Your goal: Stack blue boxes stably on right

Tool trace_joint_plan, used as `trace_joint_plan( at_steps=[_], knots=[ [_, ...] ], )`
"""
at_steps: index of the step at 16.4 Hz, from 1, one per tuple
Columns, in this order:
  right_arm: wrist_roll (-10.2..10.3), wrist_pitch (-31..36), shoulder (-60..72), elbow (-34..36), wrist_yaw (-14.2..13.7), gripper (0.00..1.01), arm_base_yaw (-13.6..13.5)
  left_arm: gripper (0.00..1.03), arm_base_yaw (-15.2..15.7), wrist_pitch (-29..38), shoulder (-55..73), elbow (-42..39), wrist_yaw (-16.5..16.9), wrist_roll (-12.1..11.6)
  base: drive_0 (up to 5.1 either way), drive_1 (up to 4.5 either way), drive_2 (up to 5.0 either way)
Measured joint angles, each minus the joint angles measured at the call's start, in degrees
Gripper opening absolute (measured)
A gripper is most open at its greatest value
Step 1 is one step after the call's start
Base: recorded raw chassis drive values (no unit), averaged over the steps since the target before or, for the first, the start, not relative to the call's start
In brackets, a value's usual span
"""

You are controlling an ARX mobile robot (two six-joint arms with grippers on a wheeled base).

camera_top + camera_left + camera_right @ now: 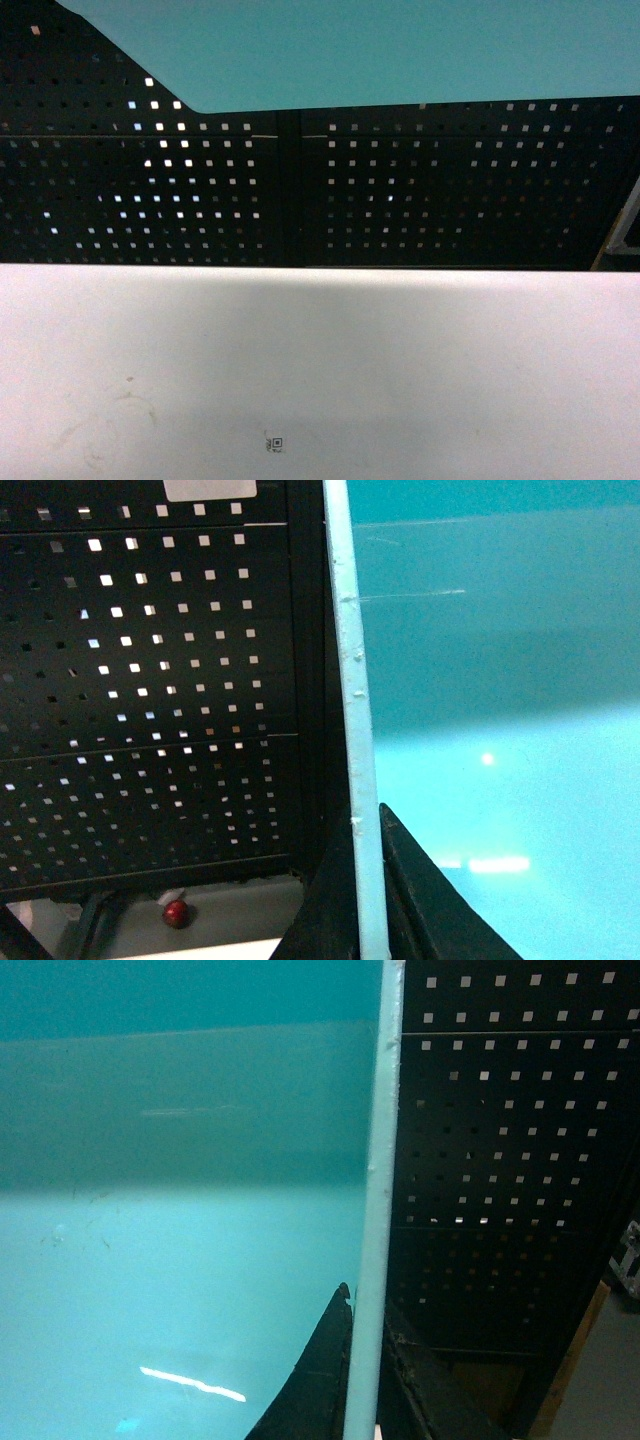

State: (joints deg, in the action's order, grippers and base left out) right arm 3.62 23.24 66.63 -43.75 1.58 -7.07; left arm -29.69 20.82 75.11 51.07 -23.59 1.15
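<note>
A light turquoise blue box (400,50) hangs above the table, and only its underside shows at the top of the head view. In the left wrist view my left gripper (368,880) is shut on the box's pale rim (350,680), one black finger (430,900) inside the tub and the other outside. In the right wrist view my right gripper (365,1360) is shut on the opposite rim (380,1160) in the same way, with the turquoise interior (180,1260) to its left. Neither gripper shows in the head view.
A white table (320,370) with a small square marker (276,443) fills the lower head view. A black perforated panel (150,180) stands behind it. A small red knob (177,913) sits low by the panel in the left wrist view.
</note>
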Motion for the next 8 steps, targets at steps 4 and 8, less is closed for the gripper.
trace_joint_plan(
  at_steps=[4, 8],
  knots=[
    [0.0, 0.0, 0.0, 0.0, 0.0, 0.07, 0.0, 0.02, 0.0, 0.0, 0.0, 0.0, -0.1, -0.3, -0.4, -0.38, -0.4],
    [0.2, 0.0, 0.0, 0.0, -0.1, 0.07, 0.0, 0.02, 0.0, 0.1, 0.0, 0.0, -0.2, -0.4, -1.8, -1.85, -1.8]
  ],
)
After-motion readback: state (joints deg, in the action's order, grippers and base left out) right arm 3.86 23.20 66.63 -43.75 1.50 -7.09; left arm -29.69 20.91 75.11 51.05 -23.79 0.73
